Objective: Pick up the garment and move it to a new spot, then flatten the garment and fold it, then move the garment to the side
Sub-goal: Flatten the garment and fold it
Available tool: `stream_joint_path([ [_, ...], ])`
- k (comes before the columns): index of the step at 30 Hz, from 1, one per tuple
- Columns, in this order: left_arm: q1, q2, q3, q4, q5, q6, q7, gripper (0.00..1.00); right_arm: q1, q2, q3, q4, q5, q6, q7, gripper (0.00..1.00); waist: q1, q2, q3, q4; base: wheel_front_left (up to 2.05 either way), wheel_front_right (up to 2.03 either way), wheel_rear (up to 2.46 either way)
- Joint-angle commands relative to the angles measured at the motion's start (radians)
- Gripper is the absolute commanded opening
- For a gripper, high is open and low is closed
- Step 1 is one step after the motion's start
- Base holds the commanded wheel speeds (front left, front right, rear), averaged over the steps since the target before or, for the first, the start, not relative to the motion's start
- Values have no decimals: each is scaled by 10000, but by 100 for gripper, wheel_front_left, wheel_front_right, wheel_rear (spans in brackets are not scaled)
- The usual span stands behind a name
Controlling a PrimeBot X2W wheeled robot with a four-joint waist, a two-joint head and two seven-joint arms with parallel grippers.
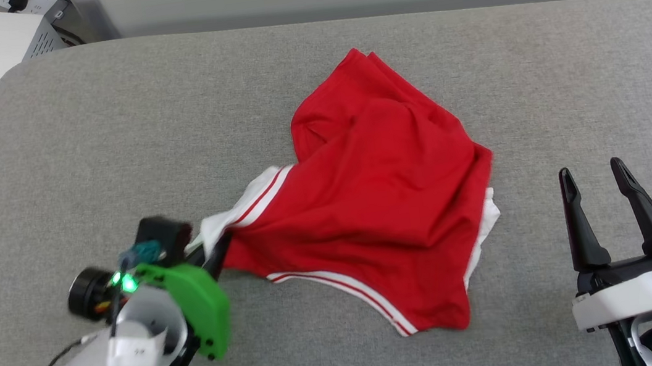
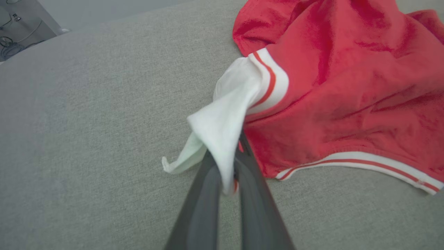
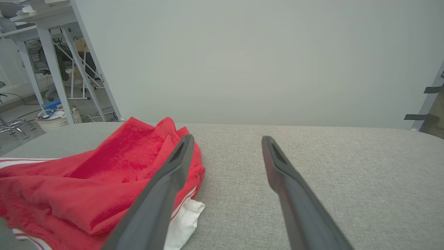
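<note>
Spreading across the head view, the grey padded surface (image 1: 79,145) is carrying the garment (image 1: 378,201), which is lying crumpled near its middle, with the red body bunched and the striped hem curling toward the robot. The left gripper (image 2: 230,159) is pinching the white sleeve (image 2: 225,114) between closed fingers at the heap's left edge. The right gripper (image 1: 591,170) is waiting spread apart and empty, near the garment's right side. The risk, as I am judging it, is that only a thin fold is sitting between the fingers, so a lift could be letting it slip or dragging the heap into a tighter tangle. The letters and number are lying hidden, and the other sleeve is showing only as a white scrap under the right edge.
</note>
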Motion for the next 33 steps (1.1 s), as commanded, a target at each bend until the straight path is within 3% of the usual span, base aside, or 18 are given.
stream_joint_path([
  [1, 413, 109, 159, -31, -256, 162, -206, 0, 150, -26, -26, -6, -49, -7, -59, 100, 0, 0, 19, 20, 0, 0, 0],
  [9, 2006, 353, 695, 1046, -1387, 433, -917, 0, 148, -26, -35, 74, -123, -7, -59, 100, 0, 0, 58, -5, 0, 0, 0],
  [17, 2378, -174, 645, 2571, -1728, -1, -1234, 0, 313, -26, -100, 221, -282, -7, -59, 100, 0, 0, -168, 116, 0, 0, 0],
  [18, 2349, -311, 652, 2733, -1710, -70, -1396, 22, 335, -26, -103, 239, -303, -7, -59, 100, 0, 0, -236, 148, 0, 0, 0],
  [19, 2316, -392, 656, 2828, -1661, -87, -1540, 84, 352, -26, -108, 243, -316, -7, -59, 100, 0, 0, -290, 175, 0, 0, 0],
  [20, 2254, -465, 680, 2932, -1536, -44, -1810, 100, 374, -26, -115, 241, -326, -7, -59, 100, 0, 0, -361, 202, 0, 0, 0],
  [26, 2177, -753, 1338, 2721, -767, 483, -2641, 100, 465, -26, -281, 46, -449, -7, -59, 100, 0, 0, -835, 337, 0, 0, 0],
  [33, 3155, -1024, 3397, 560, 1570, 1587, -2678, 100, 43, -69, -458, -498, -1065, -7, -59, 100, 0, 0, -1258, 455, 0, 0, 0],
])
